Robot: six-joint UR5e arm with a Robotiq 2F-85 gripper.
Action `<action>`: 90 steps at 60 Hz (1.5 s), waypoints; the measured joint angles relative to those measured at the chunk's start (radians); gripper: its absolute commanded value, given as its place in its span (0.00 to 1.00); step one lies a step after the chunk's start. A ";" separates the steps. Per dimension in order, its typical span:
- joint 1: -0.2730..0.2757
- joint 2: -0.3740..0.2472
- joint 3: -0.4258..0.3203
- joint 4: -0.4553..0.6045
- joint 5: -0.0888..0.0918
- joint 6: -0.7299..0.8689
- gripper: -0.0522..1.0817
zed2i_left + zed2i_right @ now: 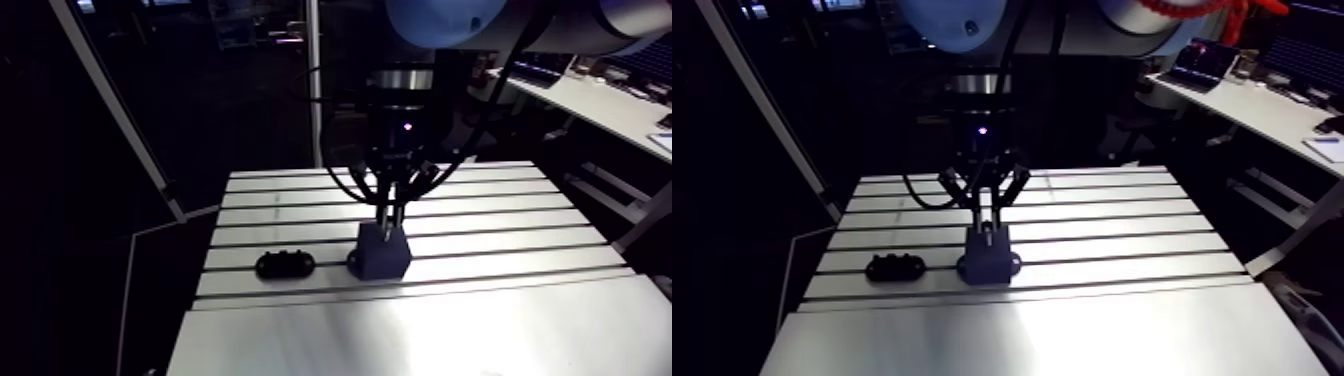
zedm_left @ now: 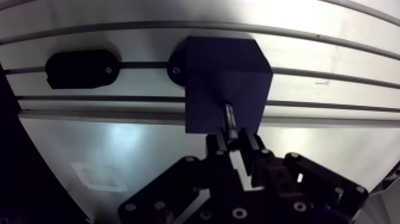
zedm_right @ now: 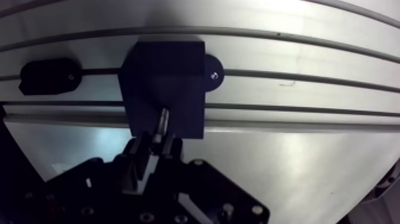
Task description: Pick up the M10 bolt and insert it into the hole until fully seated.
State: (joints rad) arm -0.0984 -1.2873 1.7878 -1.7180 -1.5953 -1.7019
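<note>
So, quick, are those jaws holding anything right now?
Gripper: jaws shut on the bolt, which points down at the dark block.

You are seeing no text, label, brand, number or sign that can be read in either view. The dark block (image 2: pixel 223 71), the bolt (image 2: pixel 230 119) in the gripper (image 2: pixel 233 140), the small black part (image 2: pixel 80 68) and the counter (image 1: pixel 450 330) are showing you only plain surfaces.
</note>
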 measured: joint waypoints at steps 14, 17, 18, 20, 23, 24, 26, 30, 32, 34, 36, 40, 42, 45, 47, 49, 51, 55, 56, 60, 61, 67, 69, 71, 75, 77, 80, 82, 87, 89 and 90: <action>0.000 0.002 0.002 -0.001 0.000 0.000 1.00; 0.000 0.002 0.003 -0.001 0.001 0.000 1.00; 0.000 0.002 0.003 -0.001 0.001 0.000 1.00; 0.000 0.002 0.004 -0.001 0.001 0.000 1.00; 0.000 0.002 0.006 -0.002 0.001 0.000 1.00; 0.000 0.002 0.006 -0.002 0.001 0.000 1.00; -0.001 0.003 0.007 -0.002 0.001 0.000 1.00; -0.001 0.003 0.010 -0.003 0.002 0.000 1.00; -0.001 0.003 0.011 -0.003 0.002 0.000 1.00; -0.001 0.003 0.012 -0.003 0.002 0.000 1.00; -0.001 0.003 0.012 -0.003 0.002 0.000 1.00; -0.001 0.003 0.014 -0.004 0.002 0.000 0.99; -0.001 0.003 0.014 -0.004 0.002 0.000 0.98; -0.001 0.004 0.014 -0.004 0.002 0.000 0.83; -0.002 0.004 0.015 -0.004 0.002 0.001 0.59; -0.002 0.004 0.015 -0.004 0.002 0.001 0.36; -0.002 0.004 0.015 -0.004 0.002 0.001 0.16; -0.002 0.005 0.015 -0.003 0.000 0.002 0.05; -0.002 0.005 0.015 -0.003 0.000 0.002 0.05; -0.002 0.005 0.016 -0.003 -0.002 0.002 0.05; -0.002 0.005 0.016 -0.004 -0.003 0.002 0.05; -0.002 0.003 0.018 -0.009 -0.004 0.002 0.05; -0.001 0.003 0.019 -0.014 -0.005 0.001 0.05; -0.001 0.003 0.019 -0.018 -0.005 0.000 0.05; -0.001 0.002 0.021 -0.027 -0.005 0.000 0.05; -0.001 0.001 0.021 -0.031 -0.005 -0.001 0.05; -0.001 0.000 0.022 -0.035 -0.006 -0.001 0.05; -0.001 -0.001 0.022 -0.039 -0.006 -0.001 0.05; -0.002 -0.003 0.022 -0.044 -0.005 -0.002 0.05; -0.002 -0.003 0.022 -0.045 -0.005 -0.002 0.05; -0.002 -0.004 0.022 -0.046 -0.005 -0.002 0.05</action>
State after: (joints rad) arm -0.1002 -1.2912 1.8095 -1.7641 -1.6002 -1.7040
